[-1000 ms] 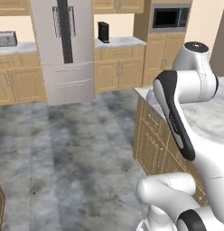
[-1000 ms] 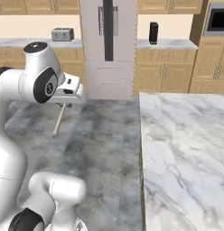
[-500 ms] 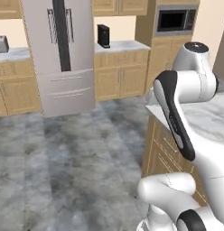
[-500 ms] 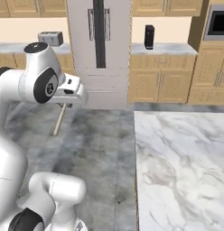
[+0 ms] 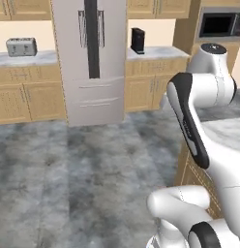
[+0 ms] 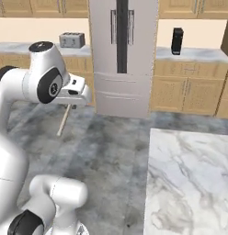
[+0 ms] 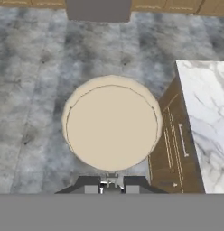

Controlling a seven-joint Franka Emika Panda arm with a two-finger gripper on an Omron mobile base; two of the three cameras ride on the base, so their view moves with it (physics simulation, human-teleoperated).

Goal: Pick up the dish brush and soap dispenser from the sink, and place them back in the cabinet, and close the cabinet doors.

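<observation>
Dish brush [image 7: 111,126] in gripper [image 7: 111,186], unlabelled

Swung round on the base: refrigerator [image 5: 92,58] now nearer the middle of the left base view, further right than before. Toaster [image 5: 22,46], left of the refrigerator, fully in view. In the right base view, marble counter [image 6: 189,183] pushed further toward the right edge.
</observation>
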